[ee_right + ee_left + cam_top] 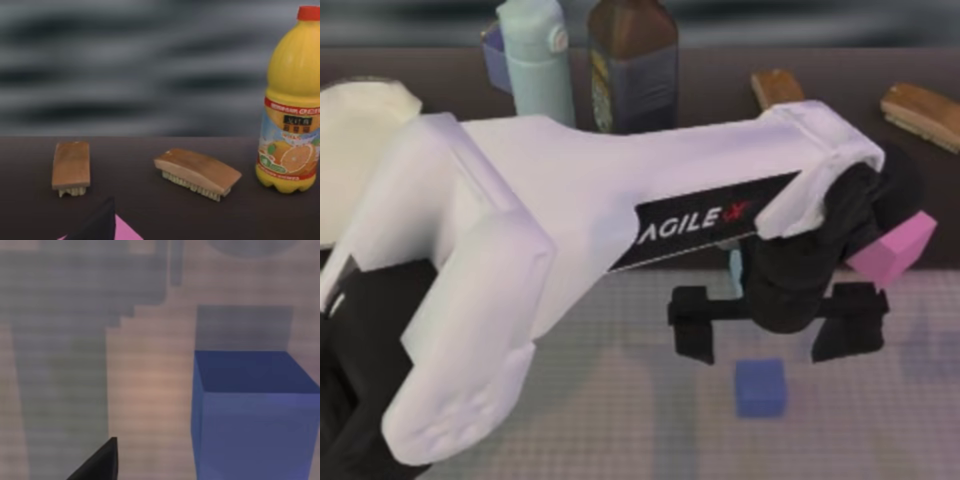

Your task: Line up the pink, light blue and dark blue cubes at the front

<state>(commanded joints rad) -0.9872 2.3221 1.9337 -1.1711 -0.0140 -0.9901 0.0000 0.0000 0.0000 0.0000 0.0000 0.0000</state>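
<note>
The dark blue cube point(761, 387) sits on the pale grid surface at the front point(620, 420). My left gripper point(772, 335) hovers just above and behind it, open, nothing held. In the left wrist view the dark blue cube point(255, 415) fills the near right, and one fingertip point(100, 462) shows. The pink cube point(892, 250) rests at the line between grid and brown table. Only a sliver of the light blue cube point(735, 270) peeks from under the left arm. My right gripper point(142, 232) is open, level and low, with the pink cube point(127, 231) ahead of it.
Along the back stand a pale blue bottle point(535, 55), a dark bottle point(633, 65) and a periwinkle cup point(492, 50). Two wooden brushes point(777, 88) point(920, 115) lie on the brown table. An orange juice bottle point(290, 110) stands at the back right.
</note>
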